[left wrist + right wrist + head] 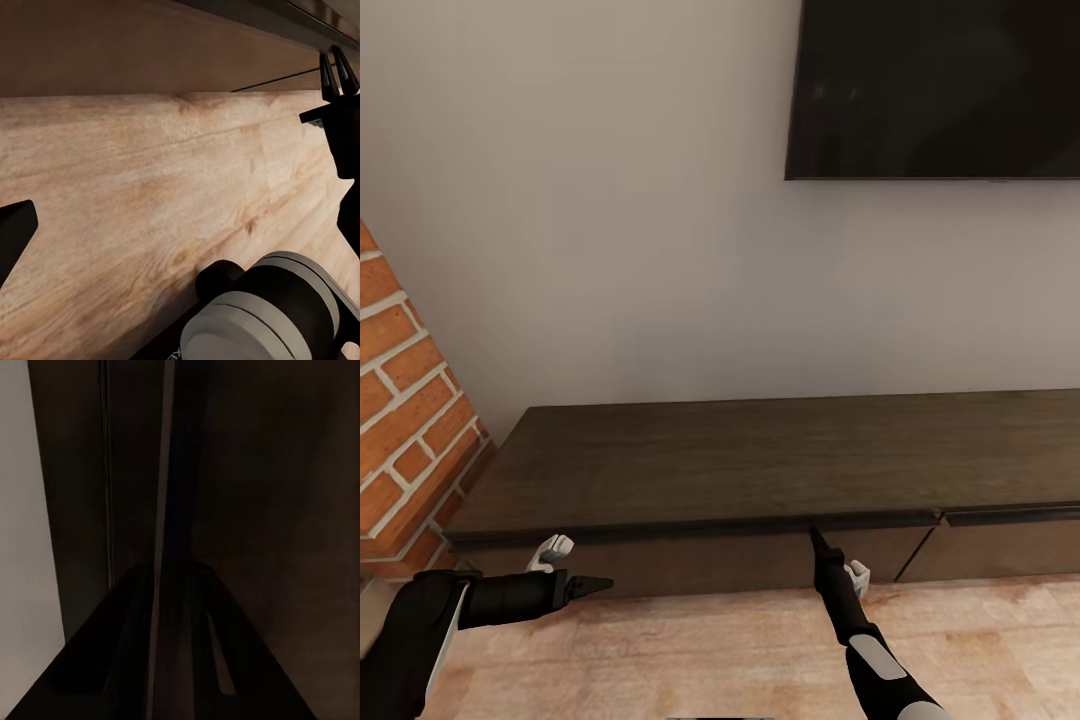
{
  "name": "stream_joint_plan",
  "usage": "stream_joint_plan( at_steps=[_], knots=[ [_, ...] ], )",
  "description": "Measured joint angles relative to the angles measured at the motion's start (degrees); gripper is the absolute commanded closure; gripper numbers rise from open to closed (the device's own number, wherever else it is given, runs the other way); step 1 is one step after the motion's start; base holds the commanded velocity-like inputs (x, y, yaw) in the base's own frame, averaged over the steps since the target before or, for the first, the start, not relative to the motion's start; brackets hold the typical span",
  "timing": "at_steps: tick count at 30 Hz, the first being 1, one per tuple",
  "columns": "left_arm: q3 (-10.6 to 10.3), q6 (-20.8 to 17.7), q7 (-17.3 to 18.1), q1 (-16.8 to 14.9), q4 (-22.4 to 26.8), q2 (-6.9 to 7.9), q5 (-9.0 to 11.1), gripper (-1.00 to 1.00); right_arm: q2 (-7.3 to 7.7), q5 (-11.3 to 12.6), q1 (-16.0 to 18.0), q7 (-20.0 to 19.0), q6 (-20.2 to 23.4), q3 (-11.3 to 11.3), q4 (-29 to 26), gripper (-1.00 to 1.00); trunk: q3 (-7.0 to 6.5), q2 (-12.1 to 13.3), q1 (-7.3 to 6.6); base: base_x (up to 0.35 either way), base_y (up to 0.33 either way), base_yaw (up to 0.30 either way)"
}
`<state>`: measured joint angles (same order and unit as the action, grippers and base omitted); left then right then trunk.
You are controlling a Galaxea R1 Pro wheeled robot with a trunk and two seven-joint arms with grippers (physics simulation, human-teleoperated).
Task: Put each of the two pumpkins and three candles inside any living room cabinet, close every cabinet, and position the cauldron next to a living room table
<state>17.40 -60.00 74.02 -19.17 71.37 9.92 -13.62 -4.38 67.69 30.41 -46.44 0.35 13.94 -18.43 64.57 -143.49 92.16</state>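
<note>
Right pincer [818, 535] clenched, tip at cabinet [760, 460] drawer edge; left pincer [600, 583] open, nr floor [710, 650].

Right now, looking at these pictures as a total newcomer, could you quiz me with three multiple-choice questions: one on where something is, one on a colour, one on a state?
1. Where is the right gripper?
A. at the cabinet's front edge
B. on the television
C. on the brick wall

2. What colour is the cabinet?
A. white
B. dark brown
C. red

3. How are the cabinet's drawers?
A. pulled wide open
B. removed
C. closed or nearly so

Answers: A, its tip meets the edge under the top; B, dark wood grain; C, fronts sit under the top, no beige inside showing.
</note>
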Motion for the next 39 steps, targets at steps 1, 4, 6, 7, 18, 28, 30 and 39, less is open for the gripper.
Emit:
stream_joint_plan(
  at_steps=[1, 4, 6, 7, 18, 28, 30, 39],
  knots=[
    [0.0, 0.0, 0.0, 0.01, 0.0, 0.0, 0.0, -1.0, 0.0, 0.01, 0.0, 0.0, 0.0, 0.01, 0.0, 1.0, 0.0, 0.0, 0.0, 0.0, 0.0, 0.0],
    [0.0, 0.0, 0.0, -0.02, 0.0, 0.01, 0.0, -1.0, -0.01, 0.02, 0.0, -0.01, 0.0, 0.01, 0.01, 1.0, 0.0, 0.0, 0.0, 0.0, 0.0, 0.0],
    [0.0, 0.0, -0.01, 0.0, 0.0, 0.01, 0.0, -1.0, -0.01, 0.01, 0.0, 0.0, -0.01, 0.01, 0.0, 1.0, 0.0, 0.0, 0.0, 0.0, 0.0, 0.0],
    [0.0, 0.0, -0.02, 0.01, 0.0, 0.01, 0.0, -1.0, -0.01, 0.01, 0.0, -0.01, -0.02, 0.01, 0.02, 1.0, 0.0, 0.0, 0.0, -0.014, 0.0, 0.0],
    [0.0, 0.0, -0.02, 0.0, 0.0, 0.01, 0.0, -1.0, 0.0, 0.3, 0.04, 0.25, -0.06, 0.31, -0.06, 1.0, -0.01, 0.0, 0.0, -0.253, 0.0, 0.0],
    [-0.04, 0.0, -0.02, -0.01, 0.01, 0.01, 0.01, -1.0, 0.01, 0.54, 0.04, 0.27, -0.08, 0.78, -0.09, 1.0, -0.01, 0.0, 0.0, -0.283, 0.0, 0.0],
    [-0.04, 0.0, -0.02, 0.01, 0.01, 0.01, 0.01, -1.0, -0.01, 0.57, 0.04, 0.28, -0.08, 0.83, -0.09, 1.0, -0.01, 0.0, 0.0, -0.059, 0.0, 0.0],
    [-0.03, 0.0, -0.02, 0.02, 0.01, 0.01, 0.01, -1.0, 0.0, 0.61, 0.04, 0.25, -0.08, 0.89, -0.08, 1.0, -0.01, 0.0, 0.0, -0.088, 0.0, 0.0]
  ],
)
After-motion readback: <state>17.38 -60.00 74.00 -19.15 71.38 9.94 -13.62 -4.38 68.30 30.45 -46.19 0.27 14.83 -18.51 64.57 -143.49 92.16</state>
